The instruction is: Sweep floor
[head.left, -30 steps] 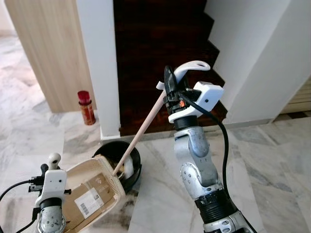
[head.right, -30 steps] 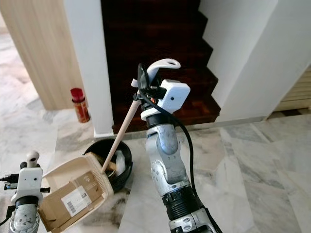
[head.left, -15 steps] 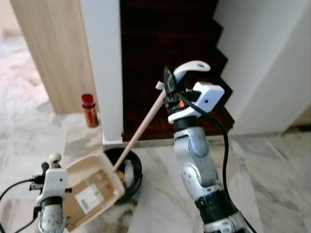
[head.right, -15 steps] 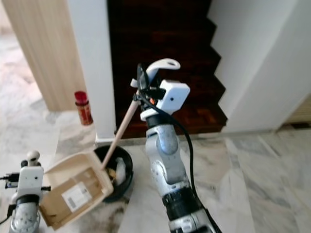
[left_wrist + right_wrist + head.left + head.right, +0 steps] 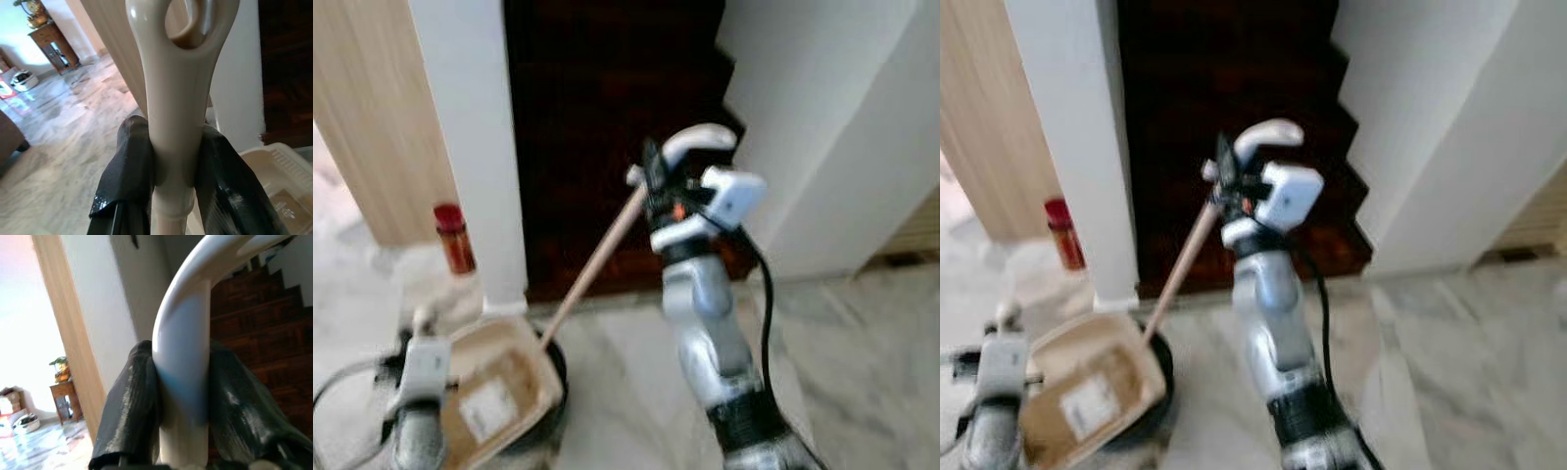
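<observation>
My right gripper (image 5: 182,391) is raised at chest height and shut on the white curved grip of a dustpan (image 5: 693,143). The dustpan's wooden stick (image 5: 595,266) slants down to the left to the pan's edge, over a black bin (image 5: 551,397) on the floor. My left gripper (image 5: 171,156) is shut on the beige handle of a broom (image 5: 177,83). The beige pan (image 5: 494,401) with a white label is tilted over the bin's rim at the lower left. The eye views are blurred.
A white pillar (image 5: 468,147) stands just behind the bin, with a red can (image 5: 453,238) on the floor to its left by a wooden panel (image 5: 362,127). Dark wooden stairs (image 5: 597,108) rise straight ahead. White walls (image 5: 842,137) close the right side. Marble floor (image 5: 862,362) spreads rightward.
The whole picture has shifted and blurred, so the camera moved. Both grippers keep their holds, and the dustpan stays tilted over the bin with the stick joined to the pan's edge.
</observation>
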Robot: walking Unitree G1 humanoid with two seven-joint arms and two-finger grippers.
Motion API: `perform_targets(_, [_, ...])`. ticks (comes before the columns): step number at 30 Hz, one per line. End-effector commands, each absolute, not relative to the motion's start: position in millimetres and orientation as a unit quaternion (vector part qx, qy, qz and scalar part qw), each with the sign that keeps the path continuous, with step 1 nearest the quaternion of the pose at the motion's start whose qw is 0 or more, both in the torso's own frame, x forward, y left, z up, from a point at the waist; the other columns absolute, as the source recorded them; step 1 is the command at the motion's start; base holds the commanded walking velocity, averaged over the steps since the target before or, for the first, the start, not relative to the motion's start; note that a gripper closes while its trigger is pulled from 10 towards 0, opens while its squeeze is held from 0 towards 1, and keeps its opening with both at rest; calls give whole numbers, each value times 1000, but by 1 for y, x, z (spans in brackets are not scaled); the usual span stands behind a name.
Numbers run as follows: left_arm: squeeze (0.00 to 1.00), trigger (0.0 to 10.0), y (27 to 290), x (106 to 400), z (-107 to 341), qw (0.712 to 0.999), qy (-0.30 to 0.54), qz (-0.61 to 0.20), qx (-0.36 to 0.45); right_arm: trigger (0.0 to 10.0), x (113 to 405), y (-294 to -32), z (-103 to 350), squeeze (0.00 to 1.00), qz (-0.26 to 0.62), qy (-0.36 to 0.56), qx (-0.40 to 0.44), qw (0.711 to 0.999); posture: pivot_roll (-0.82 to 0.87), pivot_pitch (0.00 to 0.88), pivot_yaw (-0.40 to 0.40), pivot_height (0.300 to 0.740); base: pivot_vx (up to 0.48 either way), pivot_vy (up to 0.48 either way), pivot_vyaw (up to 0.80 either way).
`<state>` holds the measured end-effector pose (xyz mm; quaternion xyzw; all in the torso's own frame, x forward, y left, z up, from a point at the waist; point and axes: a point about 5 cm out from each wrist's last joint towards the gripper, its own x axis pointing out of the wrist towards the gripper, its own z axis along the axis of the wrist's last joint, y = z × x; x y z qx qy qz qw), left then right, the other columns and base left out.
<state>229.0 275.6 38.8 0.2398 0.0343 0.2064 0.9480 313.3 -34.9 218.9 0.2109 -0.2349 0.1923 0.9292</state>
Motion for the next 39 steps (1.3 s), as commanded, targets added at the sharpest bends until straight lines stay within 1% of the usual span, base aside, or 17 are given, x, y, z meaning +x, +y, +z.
perform_targets(1, [0,10000,269,233,40,950,26,198,241,10000,307,-24,238,0,186,-263,274,906,136,0,-75,740,337,0,425])
perform_targets(6, [0,10000,269,233,42,950,19,198,241,10000,307,-23,239,0,188,-264,272,906,137,0,-75,740,232,0,695])
perform_targets(12, [0,10000,267,233,43,951,14,192,240,10000,306,-25,239,0,184,-265,281,904,135,0,-73,740,0,0,0])
perform_targets(20, [0,10000,266,234,42,952,13,189,240,10000,302,-35,254,0,153,-322,268,895,131,0,-70,740,0,0,0])
perform_targets(22, [0,10000,266,235,42,952,13,188,240,10000,298,-36,261,0,155,-345,256,890,133,0,-71,740,0,0,0])
perform_targets(31, [0,10000,265,236,42,953,12,185,240,10000,286,-32,275,0,167,-396,229,873,134,0,-70,740,0,0,0])
perform_targets(33, [0,10000,265,236,43,953,11,185,241,10000,281,-31,281,0,174,-415,223,865,134,0,-71,740,0,0,0])
perform_targets(39, [0,10000,265,237,43,953,11,185,241,10000,272,-32,288,0,182,-448,204,851,135,0,-70,740,0,0,0])
